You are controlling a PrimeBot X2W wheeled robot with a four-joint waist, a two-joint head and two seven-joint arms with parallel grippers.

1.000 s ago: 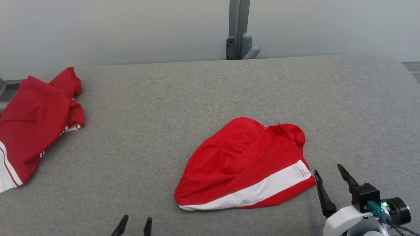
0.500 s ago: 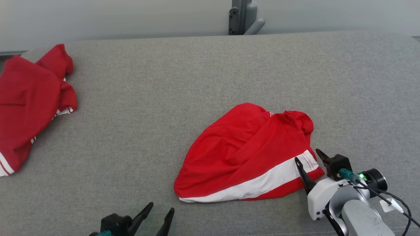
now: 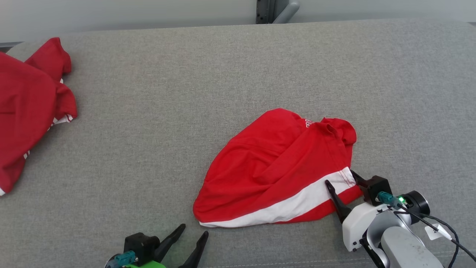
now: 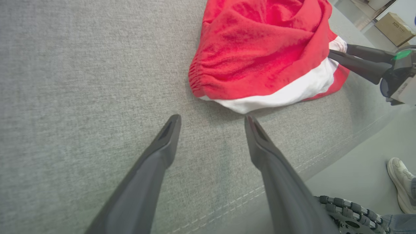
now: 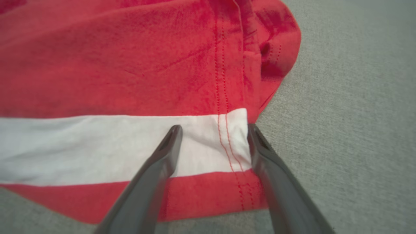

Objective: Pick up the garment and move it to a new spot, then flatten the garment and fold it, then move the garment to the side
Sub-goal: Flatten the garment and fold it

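Item: garment [image 3: 277, 167], red w/ a broad white band [image 5: 97, 146], crumpled in a rounded heap on the grey fabric-covered surface [image 3: 186, 74], right of centre and nearer its front edge than its back; not flat, not folded, not lifted. R gripper [image 3: 340, 178]: jaws apart, straddling the heap's right corner where the white band ends at a stitched seam [image 5: 224, 143]. In the right wrist view one finger lies over the band and the other runs along the cloth's edge; nothing clamped. L gripper [image 3: 194, 229]: jaws apart, holding nothing, low by the front edge, tips just short of the heap's lower-left hem, near but not touching. Also on the surface: second red garment [image 3: 26, 104], at the left edge, well apart. Off the surface: a person's shoe [image 4: 401, 182] on the floor [image 4: 364, 169] beyond the front edge. Step, by the look of it: the first pick-up, approx. at its start. Risks for you: close on that corner alone and you prob. catch one layer, so the heap unrolls and drags instead of lifting. The outer finger could dig into the surface's weave rather than slide under the hem. W/ the L side unsupported, the cloth may hang lopsided. Carry it too far left and it lands on the second garment.
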